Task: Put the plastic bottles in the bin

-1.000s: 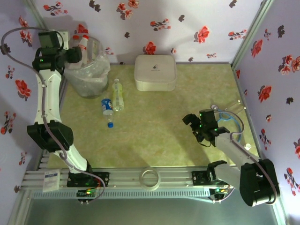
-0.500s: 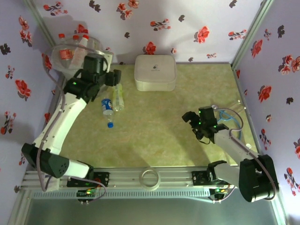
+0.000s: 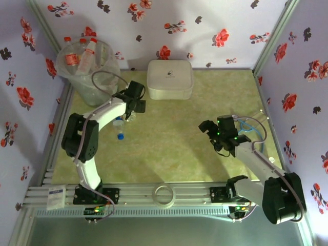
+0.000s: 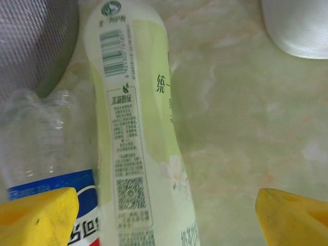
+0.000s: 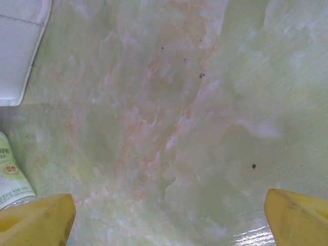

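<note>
Left gripper (image 4: 164,215) — wide, empty. Just over pale green bottle (image 4: 133,128), flat on table (image 3: 169,138) near bin (image 3: 89,77); long axis crosswise to closing line, offset toward left fingertip. Right gripper (image 3: 212,132) — wide too, well apart.

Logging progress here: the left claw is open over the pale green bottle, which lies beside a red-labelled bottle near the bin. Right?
Not quite: the left wrist view shows a blue-labelled bottle, not a red-labelled one, beside the pale green bottle. The left claw is open over it, near the bin.
</note>
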Tool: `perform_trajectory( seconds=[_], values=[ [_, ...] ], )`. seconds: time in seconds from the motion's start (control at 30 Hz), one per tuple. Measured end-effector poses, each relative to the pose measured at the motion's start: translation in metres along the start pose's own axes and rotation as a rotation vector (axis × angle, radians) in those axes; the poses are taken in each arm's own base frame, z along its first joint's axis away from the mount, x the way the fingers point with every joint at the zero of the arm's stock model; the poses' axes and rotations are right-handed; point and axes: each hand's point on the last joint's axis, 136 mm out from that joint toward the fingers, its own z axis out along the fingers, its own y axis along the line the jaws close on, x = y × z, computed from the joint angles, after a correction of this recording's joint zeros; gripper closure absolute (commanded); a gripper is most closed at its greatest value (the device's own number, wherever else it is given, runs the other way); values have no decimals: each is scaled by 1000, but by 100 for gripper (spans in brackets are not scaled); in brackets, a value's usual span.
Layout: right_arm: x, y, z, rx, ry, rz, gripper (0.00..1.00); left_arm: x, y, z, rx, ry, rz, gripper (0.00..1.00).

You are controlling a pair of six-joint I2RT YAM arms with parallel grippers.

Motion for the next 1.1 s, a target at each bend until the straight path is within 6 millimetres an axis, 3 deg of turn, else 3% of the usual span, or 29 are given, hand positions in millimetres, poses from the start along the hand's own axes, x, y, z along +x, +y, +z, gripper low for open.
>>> perform_trajectory(
  seconds=[0.13,0.3,0.5,0.7,0.9,0.97,1.1],
  values=[
    [1,-2,-1,3,-1,1,4,1,-4,21,-25,8,-23,8],
    [2,-6,-1,16,-1,2,4,8,-6,37,-44,22,-41,21],
    [-1,-7,-7,17,-21,1,4,7,-9,40,-31,19,-52,40],
    [-2,-7,-10,20,-33,0,4,7,-17,39,1,20,-36,47],
    [-3,-7,-11,25,-34,-6,4,19,-51,18,147,56,29,46],
    [-4,-6,-11,24,-39,-8,4,33,-63,3,204,76,55,45],
    [-4,-7,-11,28,-41,-7,4,61,-68,-25,266,120,93,44]
  ],
)
